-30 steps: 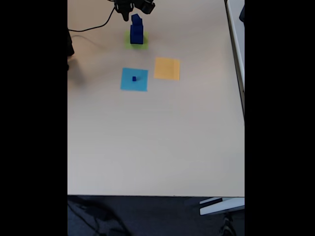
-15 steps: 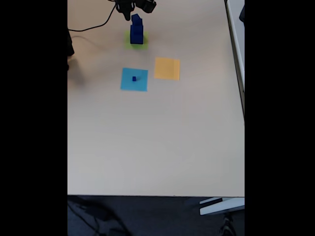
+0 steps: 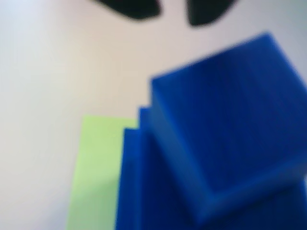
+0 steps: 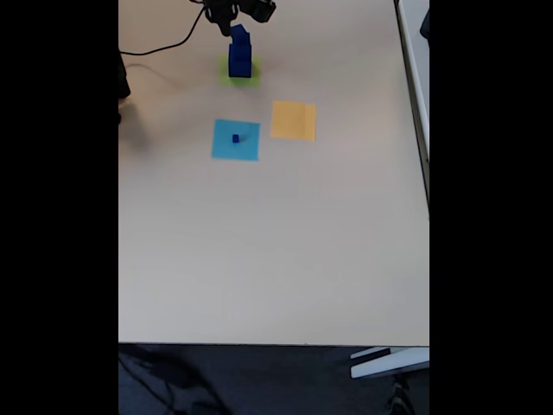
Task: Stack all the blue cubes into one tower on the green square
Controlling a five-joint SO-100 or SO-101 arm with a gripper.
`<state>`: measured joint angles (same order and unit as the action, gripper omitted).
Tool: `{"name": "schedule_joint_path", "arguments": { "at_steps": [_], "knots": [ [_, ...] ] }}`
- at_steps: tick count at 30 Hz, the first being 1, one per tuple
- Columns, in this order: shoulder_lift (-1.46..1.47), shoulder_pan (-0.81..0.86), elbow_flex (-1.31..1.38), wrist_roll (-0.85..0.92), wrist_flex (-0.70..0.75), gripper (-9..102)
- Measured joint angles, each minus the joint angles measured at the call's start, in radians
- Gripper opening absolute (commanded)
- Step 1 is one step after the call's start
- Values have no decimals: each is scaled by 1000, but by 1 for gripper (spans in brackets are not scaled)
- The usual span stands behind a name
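Observation:
A tower (image 4: 239,57) of dark-blue cubes stands on the green square (image 4: 251,76) at the far end of the table in the fixed view. In the wrist view the tower's top cube (image 3: 230,120) is close and blurred, with wider cubes (image 3: 132,191) under it and the green square (image 3: 96,172) at lower left. One tiny blue cube (image 4: 235,138) sits apart on a light-blue square (image 4: 235,147). My gripper (image 4: 235,17) hovers just beyond the tower top. Its two dark fingertips (image 3: 129,7) show at the wrist view's top edge, and the gripper (image 3: 170,12) is shut and holds nothing.
An orange-yellow square (image 4: 293,120) lies to the right of the light-blue one. A black cable (image 4: 164,47) runs across the table's far left. The table's near half is bare beige surface (image 4: 276,259), and its right edge (image 4: 415,104) runs close by.
My gripper has stayed almost still near the tower top. The tower and the tiny cube have not moved.

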<state>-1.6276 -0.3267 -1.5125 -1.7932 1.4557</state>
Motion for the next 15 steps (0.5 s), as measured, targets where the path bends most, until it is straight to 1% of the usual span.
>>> {"name": "schedule_joint_path", "arguments": {
  "at_steps": [15],
  "knots": [
    [34,12,29,18,0,0]
  ]
}}
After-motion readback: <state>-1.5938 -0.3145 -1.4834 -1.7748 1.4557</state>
